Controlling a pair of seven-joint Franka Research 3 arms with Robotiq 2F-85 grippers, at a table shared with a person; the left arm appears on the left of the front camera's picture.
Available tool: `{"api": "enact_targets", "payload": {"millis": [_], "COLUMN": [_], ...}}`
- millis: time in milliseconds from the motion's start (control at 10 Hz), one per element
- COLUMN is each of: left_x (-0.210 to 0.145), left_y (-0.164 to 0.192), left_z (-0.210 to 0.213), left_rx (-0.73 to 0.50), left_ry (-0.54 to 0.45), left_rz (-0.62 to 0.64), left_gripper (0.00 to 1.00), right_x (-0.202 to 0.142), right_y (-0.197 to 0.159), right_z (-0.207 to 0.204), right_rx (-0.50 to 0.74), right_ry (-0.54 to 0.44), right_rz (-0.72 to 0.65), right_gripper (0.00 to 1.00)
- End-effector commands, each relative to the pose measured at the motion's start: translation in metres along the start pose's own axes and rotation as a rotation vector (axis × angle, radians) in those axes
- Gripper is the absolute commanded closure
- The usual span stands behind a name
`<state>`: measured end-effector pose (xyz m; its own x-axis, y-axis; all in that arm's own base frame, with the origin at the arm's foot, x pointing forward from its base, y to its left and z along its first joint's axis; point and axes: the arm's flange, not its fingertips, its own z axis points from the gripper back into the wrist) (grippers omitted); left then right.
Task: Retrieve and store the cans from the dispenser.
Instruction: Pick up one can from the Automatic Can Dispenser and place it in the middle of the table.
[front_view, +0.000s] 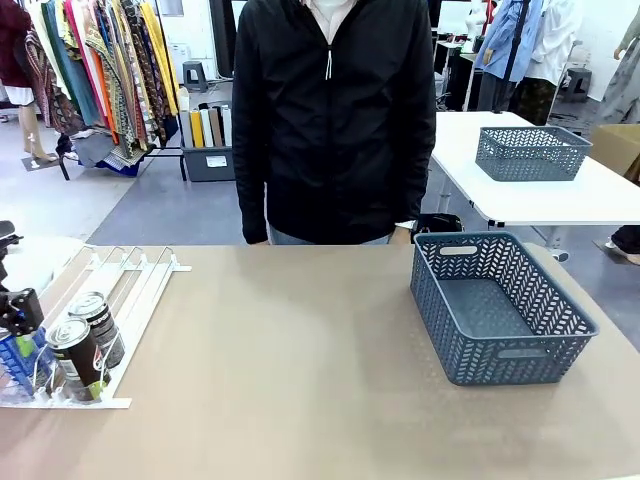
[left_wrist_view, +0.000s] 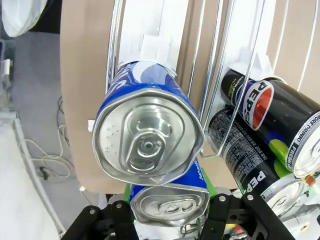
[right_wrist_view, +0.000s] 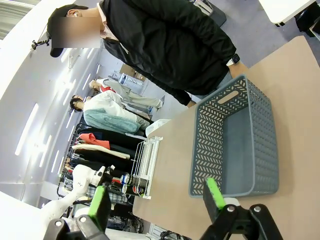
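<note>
Left claw (left_wrist_view: 170, 197) is clamped on 1 blue can (left_wrist_view: 172, 206), held squarely between its jaws.

"PEPSI" on upper black can (left_wrist_view: 272, 117), "PEPSI" on lower black can (left_wrist_view: 245, 162), "DRINK" near upper can's rim

You have one tan bench (front_view: 300, 370) with a flat matte top, running across the full width of the front view. Two things sit directly on it. The dispenser (front_view: 140, 272), a white rack of thin wire rails, lies at the robot's left end, with its lanes running from the robot's side toward the far side. The basket (front_view: 478, 372), grey-blue lattice plastic with slot handles, stands upright on the right, well apart from the rack. In the left wrist view, the tan top shows beside and between the rails.
</note>
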<state>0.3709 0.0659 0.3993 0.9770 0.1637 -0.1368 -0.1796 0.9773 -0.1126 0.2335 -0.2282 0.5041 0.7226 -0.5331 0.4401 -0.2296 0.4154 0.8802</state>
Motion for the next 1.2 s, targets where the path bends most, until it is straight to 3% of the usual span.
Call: {"api": "enact_targets", "payload": {"millis": [0, 300, 600, 1100], "left_x": [-0.002, -0.007, -0.043, -0.120], "left_y": [-0.003, -0.001, 0.006, 0.023], "left_z": [-0.003, 0.010, 0.070, 0.200], "left_rx": [0.017, 0.027, 0.002, 0.037], "left_ry": [-0.028, -0.062, -0.020, -0.300], "left_rz": [0.028, 0.039, -0.017, -0.156], "left_gripper": [1.00, 1.00, 1.00, 1.00], "right_x": [0.005, 0.005, 0.005, 0.005], "right_y": [0.001, 0.001, 0.001, 0.001], "right_z": [-0.002, -0.002, -0.002, -0.002], "right_rx": [0.020, 0.020, 0.020, 0.020], "right_ry": [-0.022, -0.022, -0.022, -0.022], "right_rz": [0.025, 0.025, 0.025, 0.025], "right_gripper": [0.00, 0.00, 0.00, 0.00]}}
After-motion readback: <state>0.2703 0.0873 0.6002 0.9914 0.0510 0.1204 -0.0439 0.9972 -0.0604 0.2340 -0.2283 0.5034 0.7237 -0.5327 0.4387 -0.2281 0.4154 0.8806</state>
